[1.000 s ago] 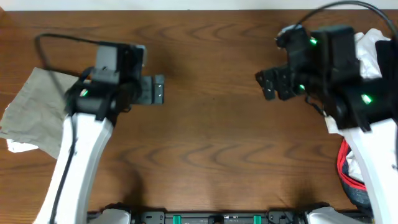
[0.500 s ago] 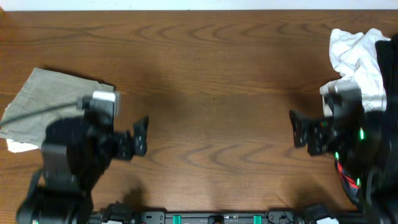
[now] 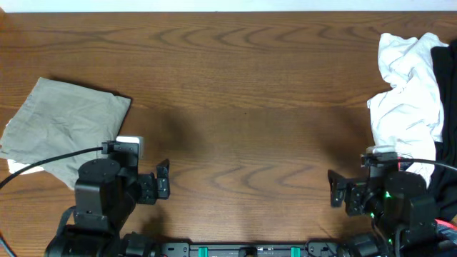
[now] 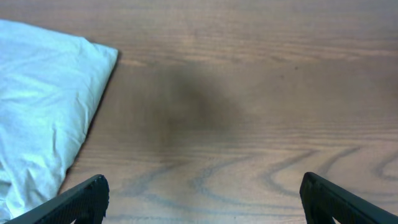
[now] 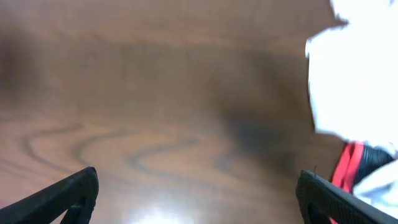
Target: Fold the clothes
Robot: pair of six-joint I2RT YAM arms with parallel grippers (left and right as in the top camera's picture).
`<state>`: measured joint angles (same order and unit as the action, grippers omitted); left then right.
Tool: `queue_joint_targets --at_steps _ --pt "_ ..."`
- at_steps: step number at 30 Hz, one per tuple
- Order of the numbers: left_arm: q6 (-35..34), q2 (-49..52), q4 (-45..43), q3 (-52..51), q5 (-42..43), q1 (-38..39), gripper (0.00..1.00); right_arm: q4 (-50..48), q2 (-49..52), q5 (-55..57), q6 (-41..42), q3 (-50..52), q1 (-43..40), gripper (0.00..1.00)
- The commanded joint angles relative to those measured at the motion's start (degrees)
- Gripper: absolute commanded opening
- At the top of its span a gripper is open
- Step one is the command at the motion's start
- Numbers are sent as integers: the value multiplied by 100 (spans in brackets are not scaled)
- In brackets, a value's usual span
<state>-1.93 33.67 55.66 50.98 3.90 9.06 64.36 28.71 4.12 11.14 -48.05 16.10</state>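
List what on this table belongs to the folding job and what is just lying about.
Folding job:
- khaki garment, lying flat at the left
- white garment, crumpled at the right
- black garment, at the right edge
- red-trimmed garment, beside the white one

Lying about:
- only the wooden table itself; no other loose item shows

Left claw (image 3: 163, 181) spread wide, right claw (image 3: 334, 189) likewise
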Motion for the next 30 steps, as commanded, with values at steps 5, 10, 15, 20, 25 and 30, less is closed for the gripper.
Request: queue_joint_targets --at_steps 5,10,15,20,25,30 --pt "-87 -7 7 0 -96 -26 98 321 -22 81 107 114 -55 99" --pt "-90 -7 7 0 -96 -26 98 319 -22 81 107 114 -55 99" --pt "-90 -7 7 0 -96 -26 98 319 -22 81 107 114 -55 99" --pt "-90 -7 7 0 -96 -26 98 310 -341 83 107 151 -111 99" --pt "-90 -7 7 0 -96 -26 98 291 -1141 267 98 195 -348 99" --pt "-90 -7 7 0 -96 -26 98 31 -2179 350 15 588 -636 99"
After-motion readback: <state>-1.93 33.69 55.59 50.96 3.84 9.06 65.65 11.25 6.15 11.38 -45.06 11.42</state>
